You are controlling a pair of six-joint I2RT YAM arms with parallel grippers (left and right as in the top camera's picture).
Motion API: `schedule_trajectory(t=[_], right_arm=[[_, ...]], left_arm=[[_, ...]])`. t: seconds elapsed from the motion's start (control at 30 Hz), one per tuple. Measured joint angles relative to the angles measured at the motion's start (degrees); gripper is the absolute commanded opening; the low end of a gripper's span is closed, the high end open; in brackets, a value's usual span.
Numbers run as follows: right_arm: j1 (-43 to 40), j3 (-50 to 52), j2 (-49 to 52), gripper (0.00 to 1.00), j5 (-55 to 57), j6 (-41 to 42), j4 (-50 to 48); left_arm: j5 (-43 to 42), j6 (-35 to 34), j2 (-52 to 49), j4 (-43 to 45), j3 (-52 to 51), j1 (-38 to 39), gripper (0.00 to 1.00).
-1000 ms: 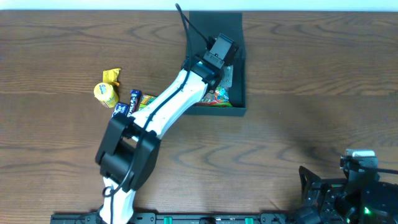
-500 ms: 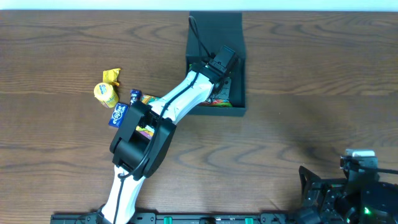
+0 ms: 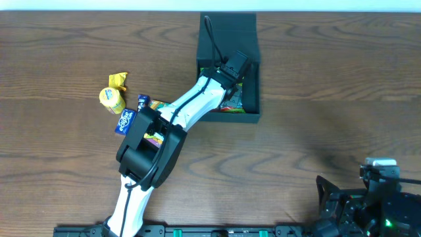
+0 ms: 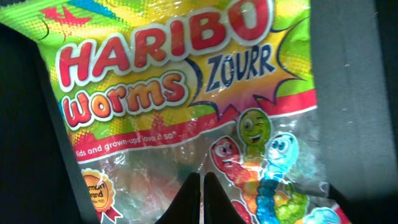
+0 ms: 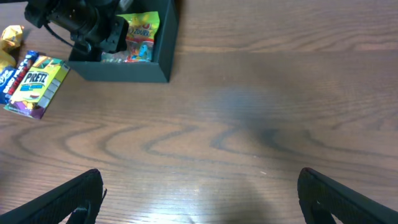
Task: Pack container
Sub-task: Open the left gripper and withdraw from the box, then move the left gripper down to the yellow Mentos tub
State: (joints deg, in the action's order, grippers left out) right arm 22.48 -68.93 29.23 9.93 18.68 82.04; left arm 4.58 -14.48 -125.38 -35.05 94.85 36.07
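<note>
Container (image 3: 230, 118): far middle of table (image 3: 329, 79); lid flap back, so it can be filled
Loose snacks (image 3: 113, 97): left of it; not packed yet
Left gripper (image 4: 198, 186): closed on nothing, inside, low over Haribo packet (image 4: 174, 93); probably pressing it flat
Right gripper (image 5: 199, 180): wide open, holding nothing; near edge, out of the way

The left arm (image 3: 191, 105) reaches far forward, its elbow well behind the left gripper (image 4: 198, 184), which points down and is closed tight, while the right arm (image 3: 376, 197) sits folded back, the right gripper (image 5: 199, 190) spread wide and empty.
</note>
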Motion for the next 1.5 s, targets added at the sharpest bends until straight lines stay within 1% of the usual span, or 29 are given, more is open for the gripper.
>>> schedule_trajectory(t=[0.4, 0.8, 0.93, 1.13, 1.27, 1.43, 1.5], right_arm=[[0.0, 0.0, 0.0, 0.99, 0.0, 0.0, 0.0], [0.0, 0.0, 0.0, 0.99, 0.0, -0.02, 0.0], [0.0, 0.0, 0.0, 0.99, 0.0, -0.02, 0.0], [0.0, 0.0, 0.0, 0.99, 0.0, -0.02, 0.0], [0.0, 0.0, 0.0, 0.99, 0.0, -0.02, 0.0], [0.0, 0.0, 0.0, 0.99, 0.02, -0.02, 0.02], [0.0, 0.0, 0.0, 0.99, 0.02, 0.0, 0.0]], left_arm=[[3.37, 2.4, 0.0, 0.96, -1.62, 0.04, 0.06], [3.85, 2.56, 0.22, 0.61, -0.2, 0.04, 0.06], [4.46, 2.56, 2.93, 0.63, 1.64, 0.04, 0.06], [8.94, 2.99, 11.8, -1.51, 2.4, -0.33, 0.06], [10.27, 2.99, 15.15, -4.76, 2.71, -2.78, 0.06], [10.8, 2.89, 16.7, -10.4, 2.75, -8.92, 0.06], [9.73, 2.78, 16.7, -12.31, 2.75, -11.93, 0.06]])
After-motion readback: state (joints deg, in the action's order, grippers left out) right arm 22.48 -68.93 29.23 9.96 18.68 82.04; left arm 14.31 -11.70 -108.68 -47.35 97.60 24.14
